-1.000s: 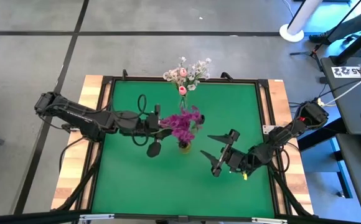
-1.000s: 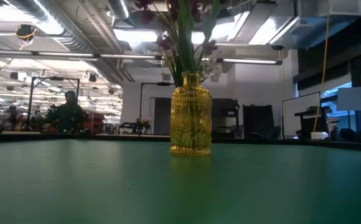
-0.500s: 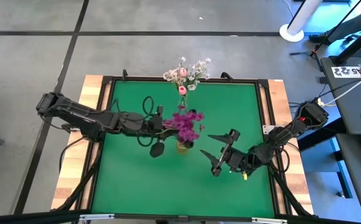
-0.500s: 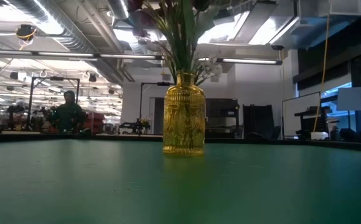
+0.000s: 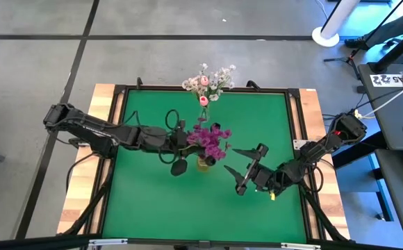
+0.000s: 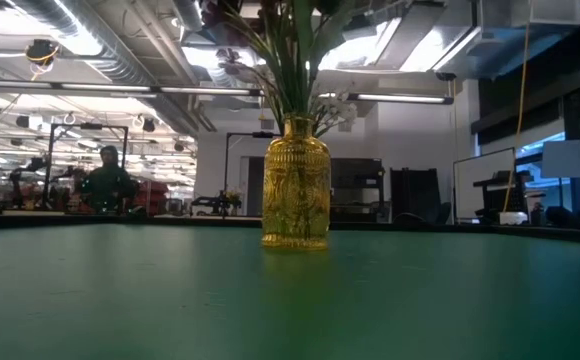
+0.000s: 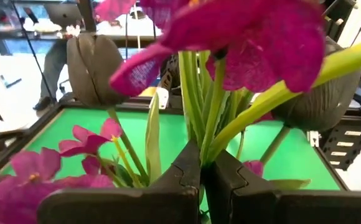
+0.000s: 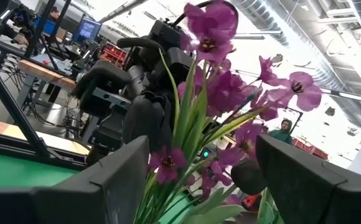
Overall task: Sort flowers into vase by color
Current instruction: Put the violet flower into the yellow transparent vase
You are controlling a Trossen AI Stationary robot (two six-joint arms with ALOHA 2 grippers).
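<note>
A bunch of purple-magenta flowers [image 5: 214,139] stands with its green stems in a yellow glass vase [image 6: 295,185] at the table's middle; the vase rests on its base. My left gripper [image 5: 185,139] reaches in from the left and is shut on the stems [image 7: 199,106] above the vase's mouth. My right gripper [image 5: 236,170] is open and empty, right of the vase, its fingers pointing at the purple flowers [image 8: 221,81]. White small-blossom sprigs and pink buds [image 5: 208,83] stand together at the far edge. My left gripper pinches several of the purple flowers' green stems [image 7: 200,140] between its two fingers [image 7: 187,171], below the blossoms. The fingers come level from the table's left and lie across the stems. The stems stand nearly upright, their lower ends in the yellow vase.
The green mat [image 5: 153,201] lies bare in front of and on both sides of the vase. A raised black frame [image 5: 295,125] edges the table. A person [image 6: 108,185] stands in the room far behind the table.
My left gripper, staying shut on the stems, has gone toward the table's right edge, and the purple blossoms have swung right with it, over the vase. The yellow vase has shifted a little on the mat. My right gripper has kept still.
</note>
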